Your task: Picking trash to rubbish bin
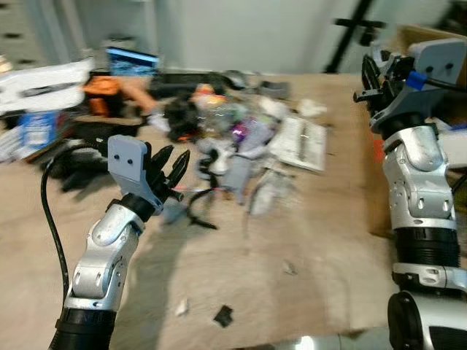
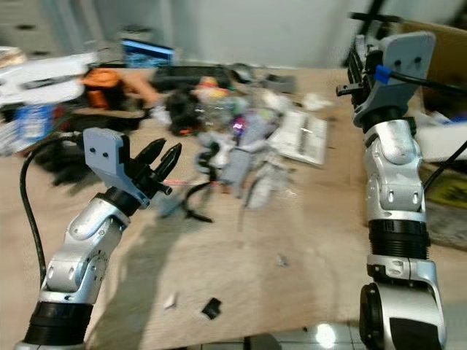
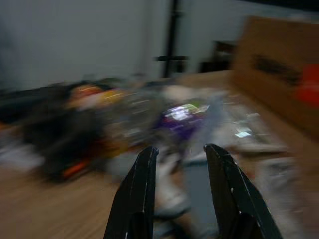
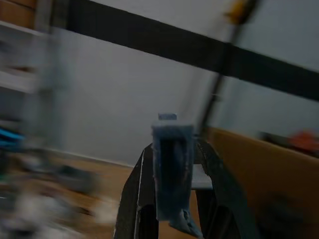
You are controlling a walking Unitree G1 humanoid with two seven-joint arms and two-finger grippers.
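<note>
Standing over a wooden bench [image 1: 306, 240] littered with rubbish, the robot has both arms raised. The left gripper [image 1: 169, 169] reaches out low over the bench toward the heap of trash [image 1: 241, 138] in the middle, its two black fingers [image 3: 142, 184] spread apart with nothing between them. In the left wrist view the fingers frame a blurred purple and white wrapper [image 3: 182, 117] lying in the heap ahead of them, not touching it.

The right gripper [image 2: 356, 69] is lifted high at the far right edge of the bench, just beside a brown cardboard box [image 2: 445, 51]. Its fingers are clamped on a small bluish-grey piece of trash [image 4: 172, 164], which stands upright between them in the right wrist view, its lower edge ragged. The box wall [image 4: 239, 169] shows close beyond it.

The heap itself is a jumble: a white flat keyboard-like piece [image 1: 300, 142], grey plastic scraps [image 1: 237, 171], something orange [image 1: 102, 95] at the back left, and a black cable [image 1: 51, 219] looping along the left arm. Nearer the robot, a small black scrap [image 1: 223, 315] and a white shred [image 1: 181, 308] lie apart on the bare wood. Much of it is blurred.
</note>
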